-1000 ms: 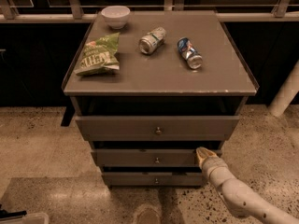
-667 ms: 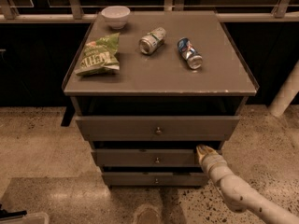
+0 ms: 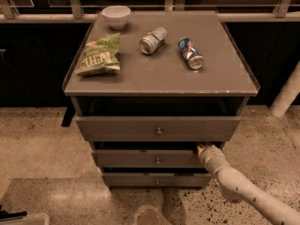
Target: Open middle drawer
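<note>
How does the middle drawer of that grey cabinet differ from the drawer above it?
The top drawer has a taller, wider front, while the middle drawer looks shallower and narrower. The gripper sits at the middle drawer's upper right corner, and nothing touches the top drawer. Both have flat grey fronts, each with one small round knob at its centre.

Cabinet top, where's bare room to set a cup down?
The front strip of the cabinet top is bare, between the chip bag, the blue can and the front edge; so is the right rear corner. The bowl, chip bag and silver can crowd the left rear. The gripper is low, at the upper right edge of the middle drawer.
</note>
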